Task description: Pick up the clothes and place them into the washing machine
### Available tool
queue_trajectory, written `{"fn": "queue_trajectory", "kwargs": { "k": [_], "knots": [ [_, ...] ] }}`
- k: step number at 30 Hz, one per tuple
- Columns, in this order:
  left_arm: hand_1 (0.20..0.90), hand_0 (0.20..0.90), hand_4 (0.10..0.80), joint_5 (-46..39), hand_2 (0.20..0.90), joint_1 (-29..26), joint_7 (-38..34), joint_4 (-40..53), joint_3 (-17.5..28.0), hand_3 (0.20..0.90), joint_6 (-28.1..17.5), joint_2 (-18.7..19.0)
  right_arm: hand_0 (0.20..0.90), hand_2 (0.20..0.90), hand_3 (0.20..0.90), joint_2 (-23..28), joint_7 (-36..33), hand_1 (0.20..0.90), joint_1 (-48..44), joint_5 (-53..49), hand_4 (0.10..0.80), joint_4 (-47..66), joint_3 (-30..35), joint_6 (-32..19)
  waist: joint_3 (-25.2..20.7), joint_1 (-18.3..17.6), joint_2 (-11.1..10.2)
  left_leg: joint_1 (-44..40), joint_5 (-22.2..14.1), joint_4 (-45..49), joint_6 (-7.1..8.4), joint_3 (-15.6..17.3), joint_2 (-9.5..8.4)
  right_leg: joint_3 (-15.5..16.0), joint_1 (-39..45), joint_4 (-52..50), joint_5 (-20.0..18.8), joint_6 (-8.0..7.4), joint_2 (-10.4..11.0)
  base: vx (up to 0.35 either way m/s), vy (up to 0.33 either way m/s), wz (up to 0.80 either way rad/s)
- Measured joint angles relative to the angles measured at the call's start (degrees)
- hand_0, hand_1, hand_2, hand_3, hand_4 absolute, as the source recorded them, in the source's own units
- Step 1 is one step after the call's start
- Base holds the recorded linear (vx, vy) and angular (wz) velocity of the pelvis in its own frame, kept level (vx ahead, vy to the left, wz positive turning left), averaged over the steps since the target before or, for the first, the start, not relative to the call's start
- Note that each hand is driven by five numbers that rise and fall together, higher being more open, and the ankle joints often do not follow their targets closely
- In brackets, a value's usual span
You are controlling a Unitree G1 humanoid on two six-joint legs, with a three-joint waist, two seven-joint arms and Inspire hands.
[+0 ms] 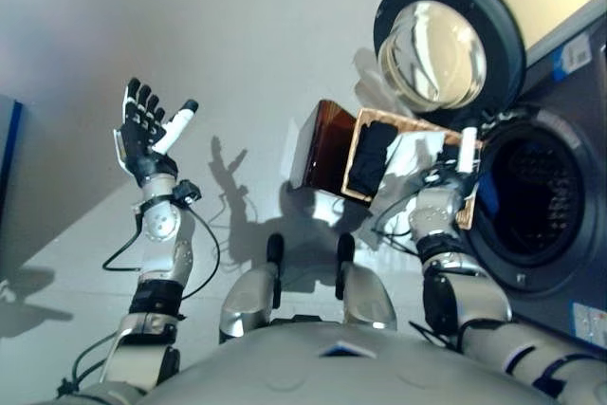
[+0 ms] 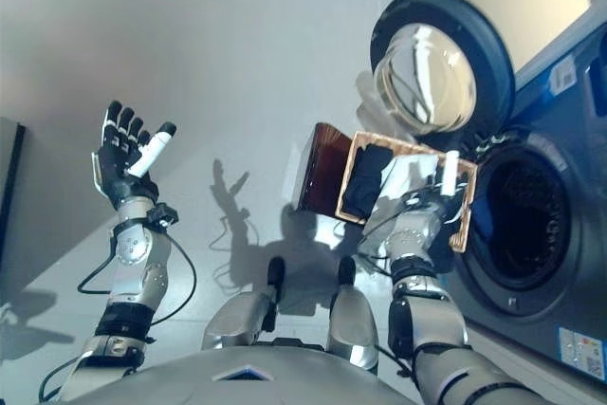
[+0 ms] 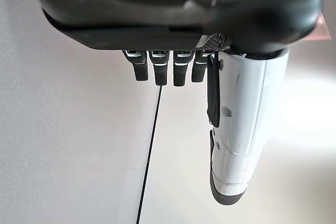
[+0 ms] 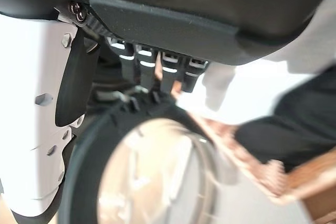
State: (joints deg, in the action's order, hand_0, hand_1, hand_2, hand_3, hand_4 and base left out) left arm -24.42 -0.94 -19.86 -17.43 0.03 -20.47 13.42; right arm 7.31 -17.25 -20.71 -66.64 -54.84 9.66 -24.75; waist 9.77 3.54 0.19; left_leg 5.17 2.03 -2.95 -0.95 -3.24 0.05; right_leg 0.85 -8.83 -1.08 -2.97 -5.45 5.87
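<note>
While clothes [image 1: 372, 166] lie in basket [image 2: 462, 220] beside washing machine [image 1: 541, 206] with door [image 1: 446, 40] open: step 1, reaching. Right hand [image 1: 453, 177] over basket, fingers straight, empty; left hand [image 1: 142, 130] spread, idle. Next: lower, clasp cloth.

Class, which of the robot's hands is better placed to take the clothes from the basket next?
Right. The right hand is over the basket of clothes, beside the washing machine; the left hand is open, far away.

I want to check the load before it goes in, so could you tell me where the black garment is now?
The black garment lies in the wicker basket on a brown stand, right of centre in the eye views, below the washing machine's open door, beside the right hand.
</note>
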Motion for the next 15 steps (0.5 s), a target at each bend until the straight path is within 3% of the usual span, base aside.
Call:
{"fn": "queue_trajectory", "kwargs": {
  "k": [4, 5, 11, 15],
  "knots": [
    [0.900, 0.900, 0.800, 0.02, 0.900, 0.69, 0.39, -0.02, 0.01, 0.900, 0.25, 1.25, 0.900, 0.900, 0.900, 0.75, -0.40, 0.900, 3.39, 8.59, 0.800, -2.94, -4.41, 4.92, -1.98, 0.20, -3.11, -2.06, 0.17, -1.51, -0.14, -0.32, -0.40, 0.09, 4.33, 5.82, -2.14, -0.38, 0.34, 0.022, -0.005, 0.04],
    [0.900, 0.900, 0.800, 0.25, 0.900, 0.73, 0.85, -0.04, 0.03, 0.900, 0.26, 1.49, 0.900, 0.900, 0.900, 2.05, -0.41, 0.900, 3.79, 14.13, 0.800, -4.29, -7.99, 6.53, -2.32, 0.17, -3.64, -2.34, 0.16, -1.53, -0.13, -0.34, -0.40, 0.07, 4.60, 5.82, -2.14, -0.38, 0.35, 0.044, -0.011, 0.01],
    [0.900, 0.900, 0.800, 1.71, 0.900, 0.82, 1.33, 0.10, 0.20, 0.900, 0.62, 1.43, 0.900, 0.900, 0.900, 5.43, -2.01, 0.900, 3.83, 38.33, 0.800, -3.23, -17.06, 13.84, -2.69, 0.35, -3.89, -4.06, 0.13, -1.58, -0.11, -0.50, -0.29, 0.09, 6.49, 5.84, -2.13, -0.37, 0.28, 0.016, -0.003, 0.01],
    [0.900, 0.900, 0.800, 2.25, 0.900, 2.16, 2.04, 0.10, 2.09, 0.900, 0.63, 1.38, 0.900, 0.900, 0.900, 8.70, -1.81, 0.900, 3.85, 61.37, 0.800, -2.14, -24.51, 18.67, -3.40, 0.32, -4.29, -4.10, 0.17, -1.62, -0.02, -0.58, -0.21, 0.03, 6.59, 5.85, -2.29, -0.30, 0.20, 0.017, -0.001, 0.01]
  ]
}}
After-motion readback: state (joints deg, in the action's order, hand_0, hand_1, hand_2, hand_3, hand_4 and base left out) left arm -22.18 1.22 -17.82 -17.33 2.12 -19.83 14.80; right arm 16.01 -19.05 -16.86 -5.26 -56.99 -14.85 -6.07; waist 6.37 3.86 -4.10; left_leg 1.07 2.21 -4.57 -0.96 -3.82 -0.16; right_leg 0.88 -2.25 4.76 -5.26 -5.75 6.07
